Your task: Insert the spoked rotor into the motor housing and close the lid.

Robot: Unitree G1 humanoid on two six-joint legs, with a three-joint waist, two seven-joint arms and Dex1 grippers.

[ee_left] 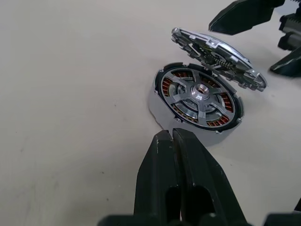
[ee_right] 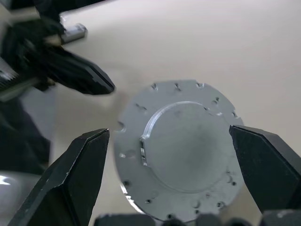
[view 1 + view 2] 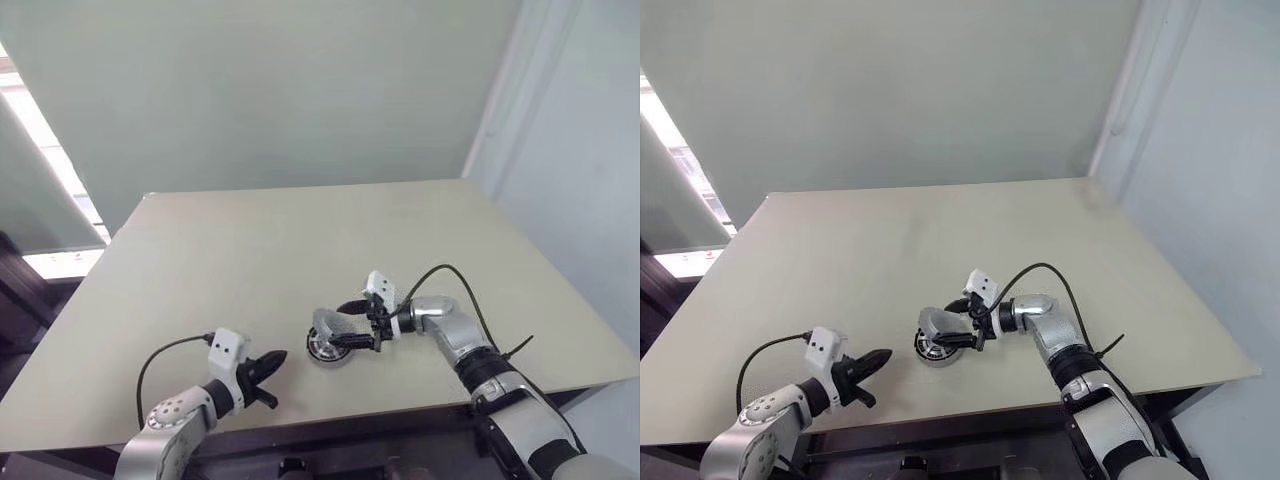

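Motor housing [image 1: 197, 101] sits flat on the counter [image 3: 250, 250], near its front edge and roughly mid-width, copper windings visible in a ring around the silver centre. Spoked rotor [image 1: 200, 94] is seated inside it, spokes running from the hub out to the rim, so the insert step looks done. Lid [image 1: 218, 59] is not closed: it is tilted over the far side of the housing, toothed rim showing, lower edge close to the housing rim; whether it touches the rim cannot be told. Right gripper [image 3: 358, 325] reaches in from the right with its jaws spread wide, one finger on each side of the lid; right wrist view shows the lid's flat grey face [image 2: 181, 148] between the two fingers with a thin gap visible only on the left, so contact is unclear. Left gripper [image 3: 268, 372] is on the counter's near-left side, just beside the housing but apart from it, jaws fully closed on nothing, tip aimed toward the housing. Black cables loop off both wrists.
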